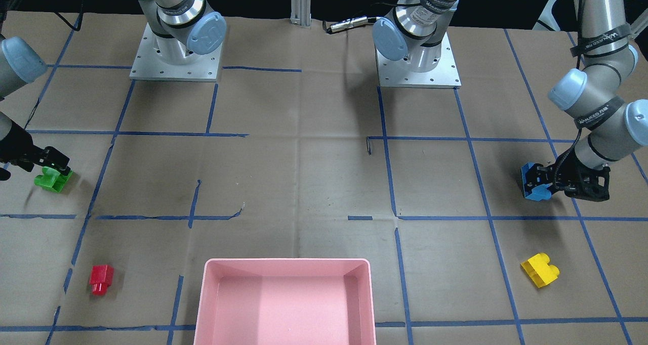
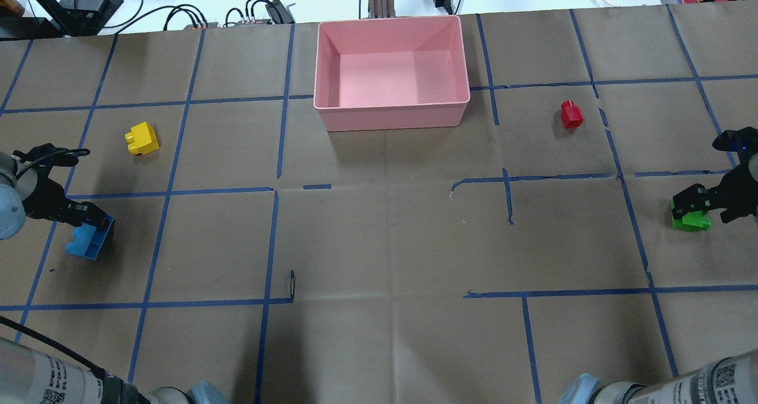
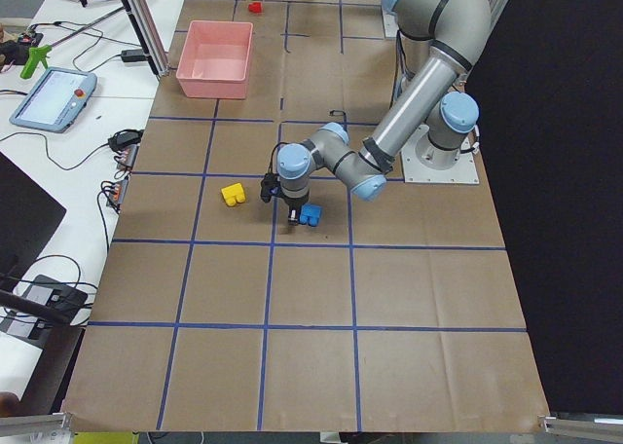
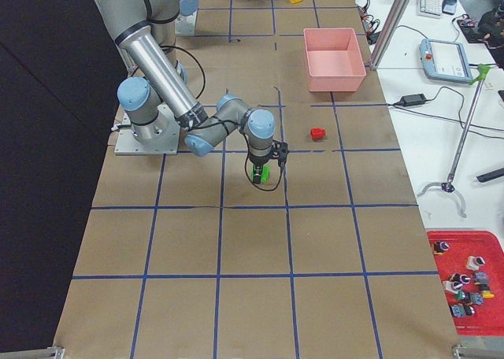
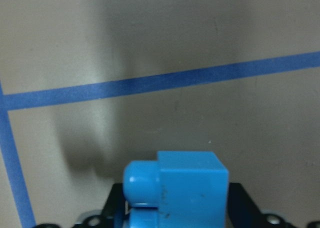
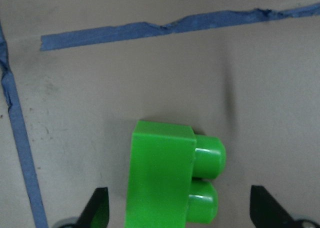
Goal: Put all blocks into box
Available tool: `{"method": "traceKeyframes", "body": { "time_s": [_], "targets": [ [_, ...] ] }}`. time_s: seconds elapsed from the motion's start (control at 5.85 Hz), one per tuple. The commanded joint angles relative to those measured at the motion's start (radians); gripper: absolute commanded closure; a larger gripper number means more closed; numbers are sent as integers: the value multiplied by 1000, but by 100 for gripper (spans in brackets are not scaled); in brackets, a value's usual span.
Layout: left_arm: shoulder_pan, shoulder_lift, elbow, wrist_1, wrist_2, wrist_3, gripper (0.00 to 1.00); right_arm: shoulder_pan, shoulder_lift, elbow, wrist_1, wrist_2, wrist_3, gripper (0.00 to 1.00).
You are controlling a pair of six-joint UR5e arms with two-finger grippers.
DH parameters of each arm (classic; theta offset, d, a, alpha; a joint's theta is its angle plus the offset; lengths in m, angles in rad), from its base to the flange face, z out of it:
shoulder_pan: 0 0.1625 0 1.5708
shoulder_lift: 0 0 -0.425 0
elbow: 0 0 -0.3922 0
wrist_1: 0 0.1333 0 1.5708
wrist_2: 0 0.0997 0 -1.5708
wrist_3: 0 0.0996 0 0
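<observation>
Nothing is in yet - the box (image 2: pixel 391 116) sits empty at the middle of the far edge of the table (image 2: pixel 385 244), and all four blocks are outside it.

The left gripper (image 1: pixel 534 184) is at the left edge, with its jaws narrowed onto the blue block (image 5: pixel 175 188). It looks gripped; I cannot tell whether it is off the paper. The right gripper (image 6: pixel 177 210) is at the right edge with its jaws spread wide. One finger (image 6: pixel 97 208) stands on each side of the green block (image 6: pixel 160 178), with gaps showing, so there is no grip there. The green block lies on its side on the paper.

The yellow block (image 2: pixel 142 139) lies loose towards the far left corner, and the red block (image 2: pixel 571 115) towards the far right, beside the box. So two pickups are underway and two blocks are untouched - four drops are left.

The blocks are hard, glossy plastic: square bodies with round studs, and red is the smallest. The box is smooth pink plastic, shallow and rectangular, with a rounded rim and sloped walls. The table is covered in matte brown paper, creased, with blue tape lines torn in places.
</observation>
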Motion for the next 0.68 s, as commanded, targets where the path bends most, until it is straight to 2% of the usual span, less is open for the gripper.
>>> {"method": "traceKeyframes", "body": {
  "time_s": [0.0, 0.17, 0.34, 0.51],
  "targets": [
    [-14, 29, 53, 3, -6, -11, 82, -1, 6, 1, -2, -1, 0, 1],
    [-38, 40, 143, -39, -7, -14, 86, -1, 6, 1, -2, -21, 0, 1],
    [-88, 70, 230, -161, -80, -57, 87, -1, 6, 1, -2, -30, 0, 1],
    [-154, 60, 331, -267, -110, -207, 87, -1, 14, 1, -2, -33, 0, 1]
  ]
}}
